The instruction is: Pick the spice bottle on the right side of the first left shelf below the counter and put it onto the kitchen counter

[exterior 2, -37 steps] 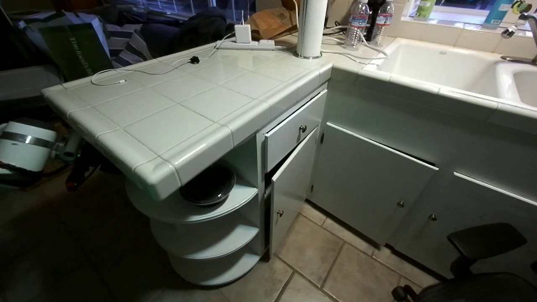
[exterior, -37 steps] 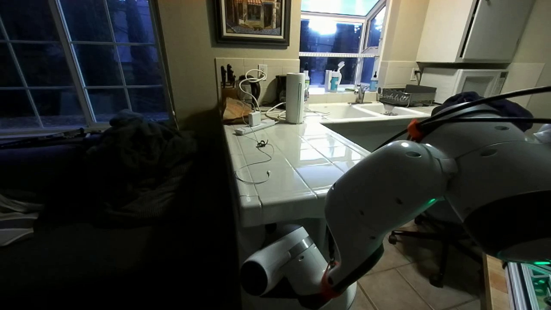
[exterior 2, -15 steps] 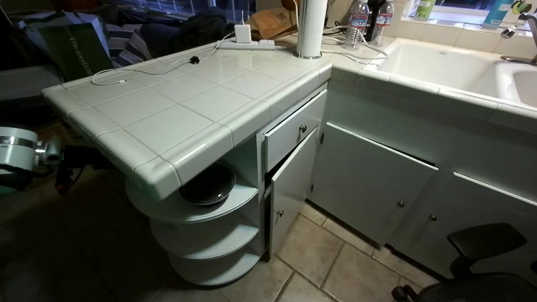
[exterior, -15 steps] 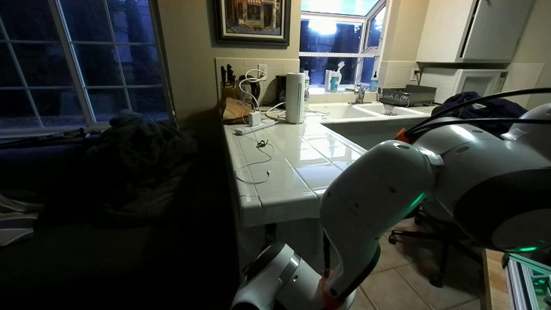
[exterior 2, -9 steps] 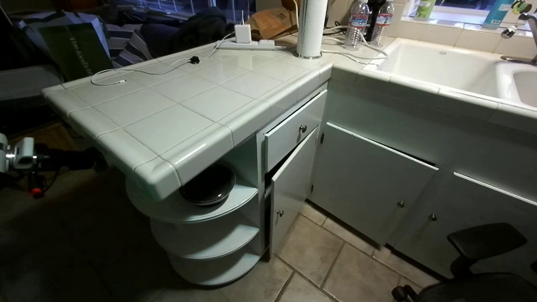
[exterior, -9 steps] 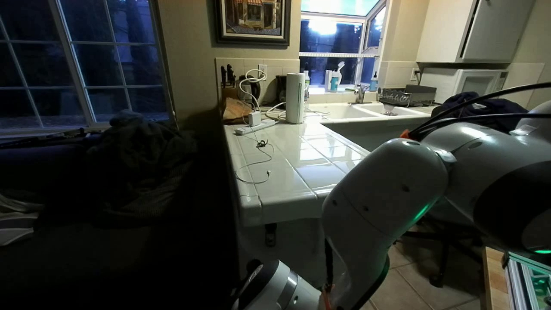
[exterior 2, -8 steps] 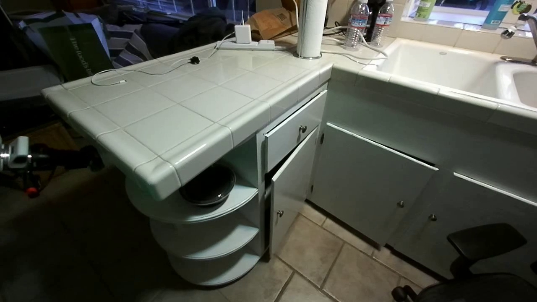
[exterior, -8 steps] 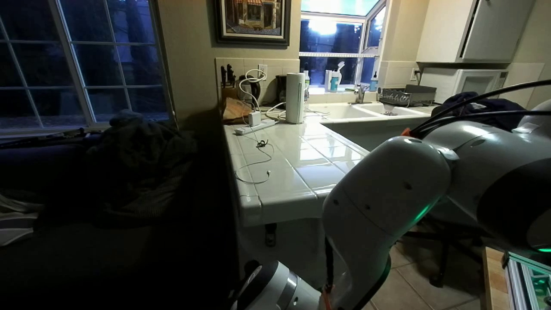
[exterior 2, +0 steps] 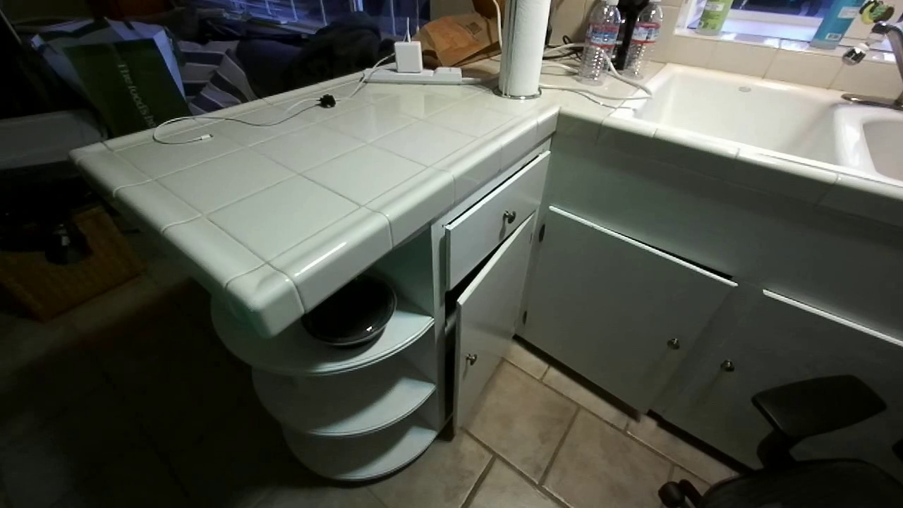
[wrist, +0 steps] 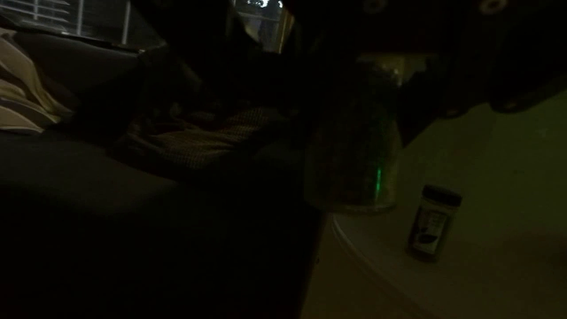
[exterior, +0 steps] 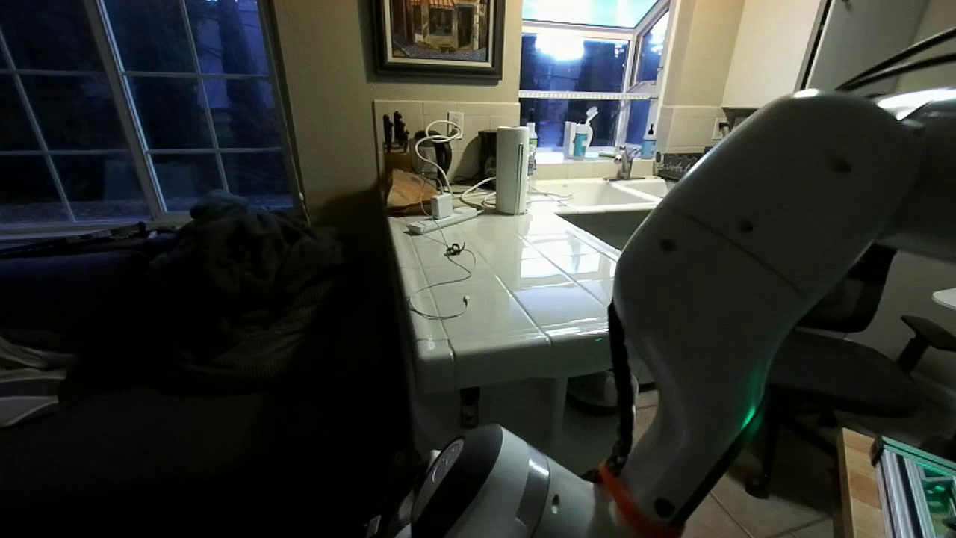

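Note:
My gripper [wrist: 354,141] comes in from the top of the dark wrist view. Its black fingers are shut on a clear glass spice bottle [wrist: 354,186], which hangs in the air left of the shelf [wrist: 376,252]. Its upper part is hidden between the fingers. A second bottle [wrist: 433,226] with a black lid and pale label stands upright on the shelf, apart from the gripper; it also shows under the counter edge in an exterior view [exterior: 469,407]. The white tiled kitchen counter [exterior 2: 317,169] shows in both exterior views [exterior: 493,329]. The gripper's jaws are hidden in the exterior views.
A black bowl [exterior 2: 353,314] stands on the top rounded shelf [exterior 2: 268,356]. A cable [exterior 2: 261,123], a power strip [exterior 2: 416,75] and a paper towel roll [exterior 2: 522,49] are on the counter. A cabinet door [exterior 2: 490,331] stands ajar. A dark couch [wrist: 88,159] is beside the shelf.
The arm has drawn back from the shelf; its elbow has risen and moved right in an exterior view. The gripper, earlier visible at the left beside the counter, has left that exterior view.

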Motion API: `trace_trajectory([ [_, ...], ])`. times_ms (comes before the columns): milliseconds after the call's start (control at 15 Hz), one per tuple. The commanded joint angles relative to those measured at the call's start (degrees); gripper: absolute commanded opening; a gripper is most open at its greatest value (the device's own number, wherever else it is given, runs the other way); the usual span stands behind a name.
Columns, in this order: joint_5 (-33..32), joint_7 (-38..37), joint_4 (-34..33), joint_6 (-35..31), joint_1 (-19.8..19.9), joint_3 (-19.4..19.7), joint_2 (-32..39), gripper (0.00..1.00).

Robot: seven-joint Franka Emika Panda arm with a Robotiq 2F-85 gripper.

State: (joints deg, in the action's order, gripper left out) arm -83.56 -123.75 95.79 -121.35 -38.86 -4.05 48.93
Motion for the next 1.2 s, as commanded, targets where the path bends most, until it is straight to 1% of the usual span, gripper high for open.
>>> trace_trajectory([
  [0, -1.6, 3.5, 13.3, -0.1, 2.9, -5.1, -12.8, 0.23],
  [133, -0.7, 5.2, 18.1, 0.7, 4.1, -7.2, -18.5, 0.23],
  [400, 0.8, 5.2, 27.5, 1.2, 7.4, -10.9, -30.6, 0.23],
  [600, 2.3, 4.8, 33.0, 0.7, 10.7, -13.4, -38.8, 0.23],
  [733, 2.1, 3.2, 35.9, -0.6, 12.5, -14.4, -43.5, 0.23],
  [800, 0.9, 4.6, 31.2, 0.6, 12.4, -14.7, -37.7, 0.48],
  [933, 1.1, 4.6, 33.7, 0.5, 13.3, -15.2, -41.6, 0.48],
  [1133, 1.2, 4.3, 35.0, 0.4, 13.5, -15.4, -42.9, 0.48],
])
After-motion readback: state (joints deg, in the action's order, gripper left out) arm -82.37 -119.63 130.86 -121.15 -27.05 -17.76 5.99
